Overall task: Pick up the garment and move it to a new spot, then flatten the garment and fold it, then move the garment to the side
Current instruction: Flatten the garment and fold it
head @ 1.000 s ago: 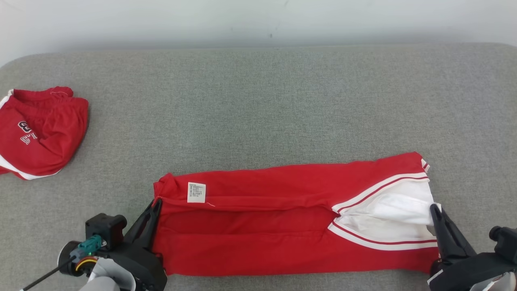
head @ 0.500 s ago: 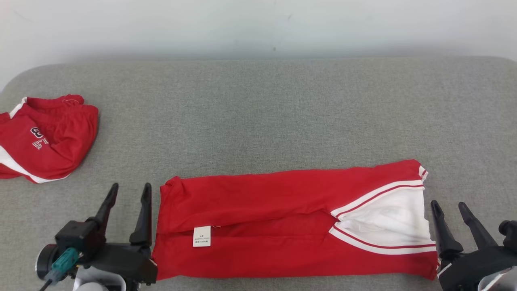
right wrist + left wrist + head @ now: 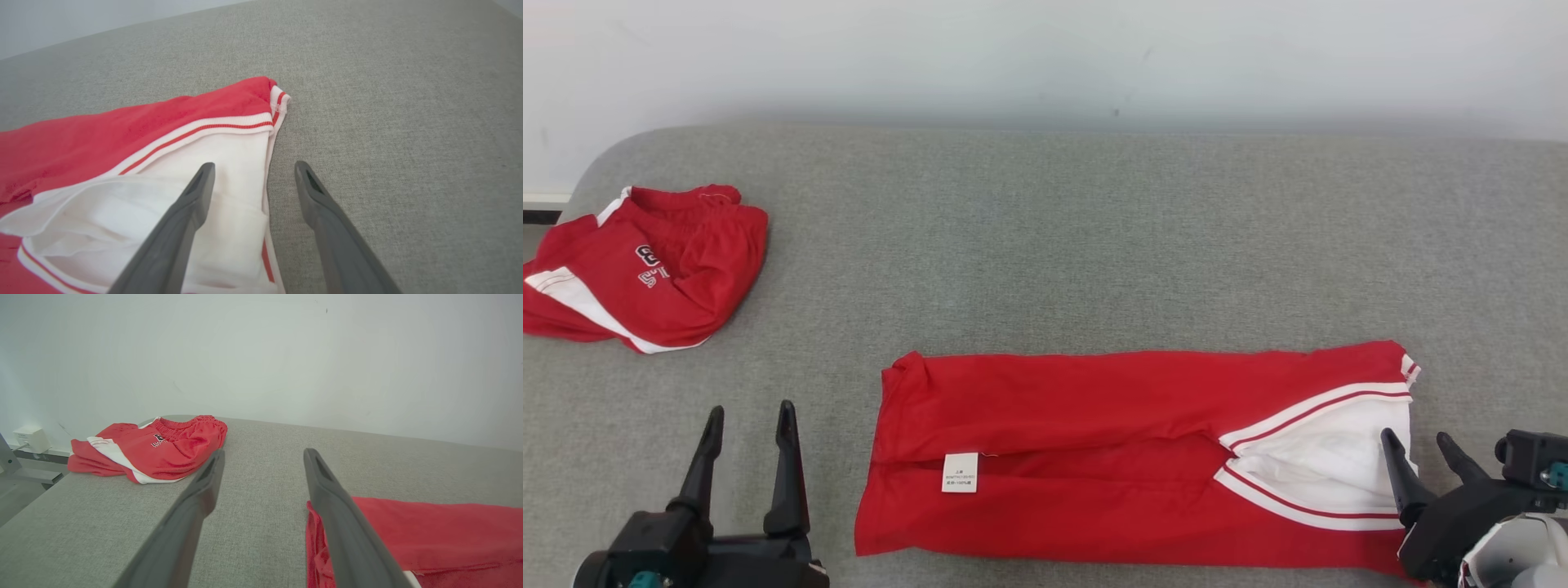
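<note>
The long red knit garment with white side panels and striped trim (image 3: 1094, 457) lies on the near part of the grey fabric-covered table (image 3: 1094, 245), laid out as a long band running left to right, with a small white care label (image 3: 961, 472) showing near its left end. The left hand (image 3: 752, 408) sits just beside that left end, off the cloth, fingers apart and holding nothing. The right hand (image 3: 1414, 435) is at the other end, also spread and empty. One finger is over the white panel and the other over bare table past the hem, though I can't tell whether either touches.

I'd judge the cloth light, limp and a bit slippery between layers, so it will sag anywhere it isn't held. The end corners look like the best places to pinch, catching every layer together.

A crumpled pair of red shorts with white trim (image 3: 662, 269) lies well apart at the far left.
</note>
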